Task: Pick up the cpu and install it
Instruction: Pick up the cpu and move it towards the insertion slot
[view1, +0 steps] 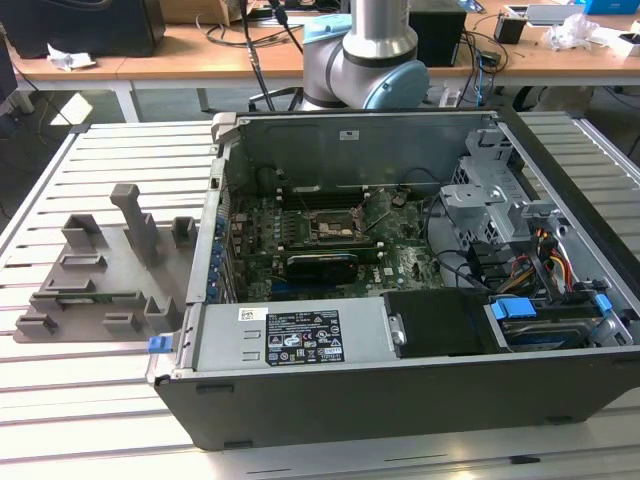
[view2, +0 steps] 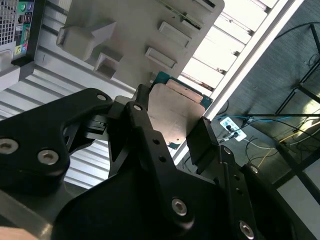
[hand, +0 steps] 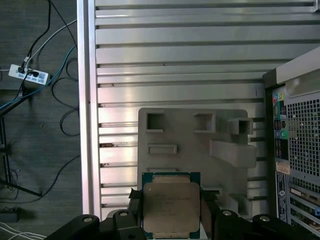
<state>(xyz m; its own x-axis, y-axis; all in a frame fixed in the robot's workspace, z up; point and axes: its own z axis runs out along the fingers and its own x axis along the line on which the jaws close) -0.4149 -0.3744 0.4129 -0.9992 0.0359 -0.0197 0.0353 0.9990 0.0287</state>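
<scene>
Cpu (hand: 171, 210) clamped inside pincer (hand: 171, 202), grey tray (hand: 225, 165) beneath

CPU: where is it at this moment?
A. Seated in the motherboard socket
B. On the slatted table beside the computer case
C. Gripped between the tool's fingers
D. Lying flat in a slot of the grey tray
C: in the first wrist view the cpu sits clamped between the two fingers of the tool, with the grey tray lying beyond it.
</scene>
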